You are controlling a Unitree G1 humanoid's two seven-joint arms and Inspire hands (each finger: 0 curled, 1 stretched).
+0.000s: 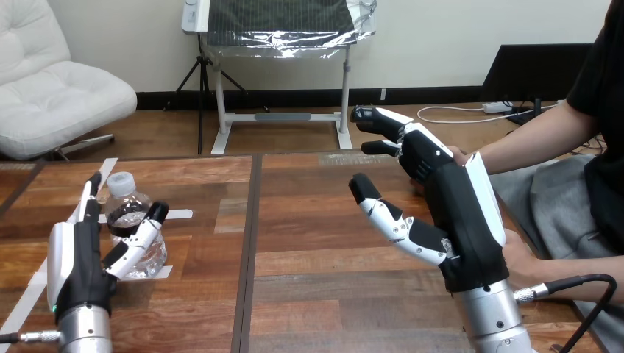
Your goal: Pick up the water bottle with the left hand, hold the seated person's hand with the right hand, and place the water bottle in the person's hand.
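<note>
The water bottle stands upright on the bench, at the left side. It has a white cap and looks see-through and soft. The robot's left hand is set around it. Its fingers point up on the left side of the bottle and its thumb lies on the near side. The fingers look straight, so I think the hand has not squeezed yet.

The right hand is up in the air at the right side. It is open, with its thumb stuck out, and it holds nothing. The person's hand peeks out just behind it. I cannot tell if the 2 touch.

The step now, I think, is to grab the bottle. To do it well, the left hand should close slowly, so the fingers wrap the middle of the bottle, not the cap. The squeeze should be soft, because a thin bottle can bend or slip. Then it should lift straight up, so the bottle does not tip over.
</note>
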